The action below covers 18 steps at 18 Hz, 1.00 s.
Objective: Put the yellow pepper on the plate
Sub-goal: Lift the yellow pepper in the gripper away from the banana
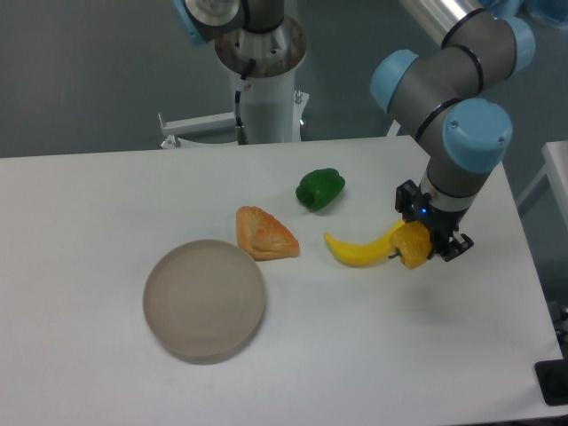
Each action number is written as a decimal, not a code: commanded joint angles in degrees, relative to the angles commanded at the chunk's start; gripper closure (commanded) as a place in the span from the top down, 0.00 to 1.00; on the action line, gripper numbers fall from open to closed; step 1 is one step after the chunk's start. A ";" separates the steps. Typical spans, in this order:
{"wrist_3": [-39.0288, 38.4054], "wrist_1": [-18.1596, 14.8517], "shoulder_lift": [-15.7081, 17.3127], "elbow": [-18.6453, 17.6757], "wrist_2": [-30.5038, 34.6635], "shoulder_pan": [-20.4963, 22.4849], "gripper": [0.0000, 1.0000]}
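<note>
At the table's right side, gripper [424, 241] fingers pinch the yellow pepper [412, 245], its dark stem pointing left toward the banana [359, 250]; the plate [204, 299] sits well apart, front left.

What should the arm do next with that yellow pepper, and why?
Probably carry it left toward the plate. The gripper appears shut on the yellow pepper, well above the table beside the banana, while the plate sits far across, past the pastry.
</note>
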 joint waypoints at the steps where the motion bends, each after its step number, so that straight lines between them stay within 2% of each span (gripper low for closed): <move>1: 0.00 0.00 0.00 0.00 0.00 0.00 0.18; 8: -0.18 -0.09 0.35 0.35 -0.09 0.00 0.18; 12: -3.51 -0.44 0.70 -0.79 -1.05 -0.79 0.18; 15: -6.93 -0.44 3.33 -4.82 -2.81 -1.93 0.18; 16: -9.73 -0.27 5.43 -7.62 -2.99 -3.85 0.18; 18: -12.99 -0.18 7.37 -10.45 -3.16 -6.66 0.18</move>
